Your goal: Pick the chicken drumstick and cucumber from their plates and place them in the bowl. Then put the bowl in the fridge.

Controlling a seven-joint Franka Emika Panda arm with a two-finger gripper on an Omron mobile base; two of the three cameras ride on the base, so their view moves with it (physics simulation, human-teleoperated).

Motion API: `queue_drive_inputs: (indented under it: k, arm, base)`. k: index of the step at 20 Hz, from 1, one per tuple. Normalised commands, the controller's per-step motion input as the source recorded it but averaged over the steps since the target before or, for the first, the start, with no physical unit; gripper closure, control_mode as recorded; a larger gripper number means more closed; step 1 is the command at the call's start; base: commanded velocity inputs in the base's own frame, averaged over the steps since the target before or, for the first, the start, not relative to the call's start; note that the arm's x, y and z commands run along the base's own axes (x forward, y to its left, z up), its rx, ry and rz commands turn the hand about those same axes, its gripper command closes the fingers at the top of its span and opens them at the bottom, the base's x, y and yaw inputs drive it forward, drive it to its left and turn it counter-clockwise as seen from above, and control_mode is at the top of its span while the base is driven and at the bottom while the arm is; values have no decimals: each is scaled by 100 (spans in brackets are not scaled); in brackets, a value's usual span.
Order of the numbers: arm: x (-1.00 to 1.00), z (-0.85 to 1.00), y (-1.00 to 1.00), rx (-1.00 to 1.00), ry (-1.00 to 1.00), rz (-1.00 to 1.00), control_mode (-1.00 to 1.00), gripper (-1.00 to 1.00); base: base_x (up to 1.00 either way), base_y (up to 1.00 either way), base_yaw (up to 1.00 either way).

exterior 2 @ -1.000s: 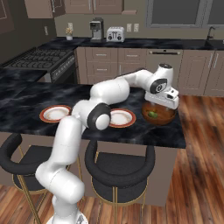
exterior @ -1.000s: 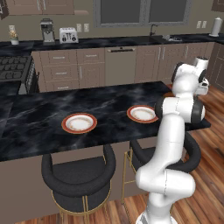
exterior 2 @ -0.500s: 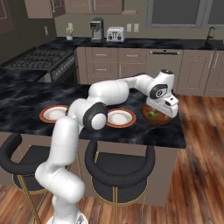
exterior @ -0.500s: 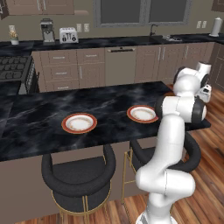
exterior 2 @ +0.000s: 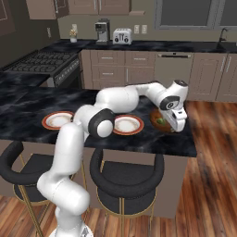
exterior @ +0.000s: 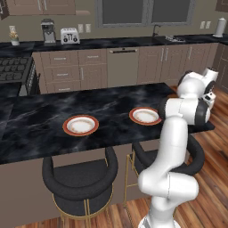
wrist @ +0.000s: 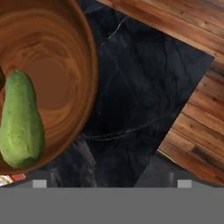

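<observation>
The brown wooden bowl (wrist: 52,65) stands near the right end of the black island counter, and the green cucumber (wrist: 19,120) lies inside it. In the right base view the bowl (exterior 2: 157,115) sits just behind my gripper (exterior 2: 177,124), a bit of the cucumber (exterior 2: 160,121) showing in it. My gripper (wrist: 111,181) is open, with nothing between its fingers, and hangs low over the bare counter just beside the bowl's rim. Both orange-rimmed plates (exterior 2: 59,120) (exterior 2: 128,124) lie bare further left. The chicken drumstick is hidden and the fridge is out of view.
The counter (wrist: 131,87) ends close to the bowl, with wooden floor (wrist: 197,109) beyond its corner. Two black stools (exterior: 80,178) stand under the island's near side. A stove (exterior 2: 41,62), a coffee machine (exterior 2: 102,31) and a toaster (exterior 2: 121,35) line the back wall.
The hand has dropped lower and shifted a little off the bowl's middle toward the counter's end. The jaws stay wide open and the bowl has not moved.
</observation>
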Motion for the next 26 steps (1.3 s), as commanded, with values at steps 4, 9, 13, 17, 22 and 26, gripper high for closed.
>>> queue_drive_inputs:
  k: [4,9,13,17,22,26]
  arm:
    - [31,-27,0,10,-5,-25,-100,-100]
    - [38,-18,-3,5,-1,-13,-100,-100]
    - [38,-22,-7,0,0,-9,-100,-100]
    - [39,-20,-13,0,0,-7,-100,-100]
    - [27,-21,-17,1,0,-4,-100,-100]
    - [-7,-14,-8,2,-1,-2,-100,100]
  base:
    - [0,0,0]
    - [0,0,0]
    - [0,0,0]
    - [0,0,0]
    - [0,0,0]
    - [0,0,0]
